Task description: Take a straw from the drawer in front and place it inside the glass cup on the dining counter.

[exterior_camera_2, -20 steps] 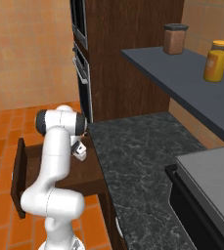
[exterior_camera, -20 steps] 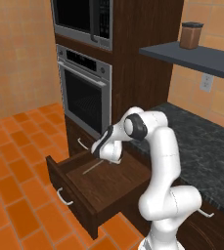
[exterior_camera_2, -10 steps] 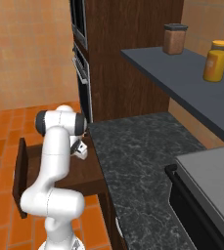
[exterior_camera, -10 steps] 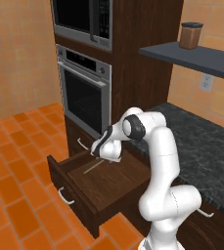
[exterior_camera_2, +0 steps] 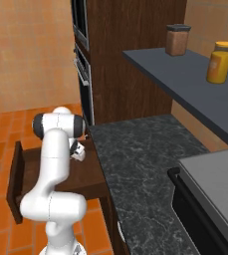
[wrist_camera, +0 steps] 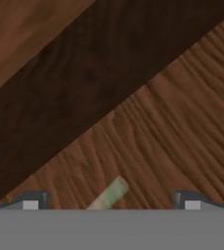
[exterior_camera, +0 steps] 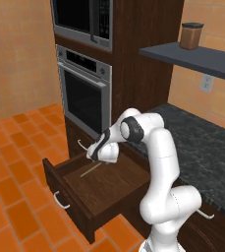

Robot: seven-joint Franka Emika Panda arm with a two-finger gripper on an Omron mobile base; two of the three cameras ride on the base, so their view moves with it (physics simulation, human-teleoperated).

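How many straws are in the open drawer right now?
1. The straw lies flat on the floor of the drawer, toward its left rear, right below the gripper; the hand view shows its end between the fingers. The arm may hide others.

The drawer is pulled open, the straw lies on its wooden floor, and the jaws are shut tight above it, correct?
Not quite. The drawer is open and the straw lies on its floor, but the gripper is open: the hand view shows its jaws spread wide, with the straw's end between them.
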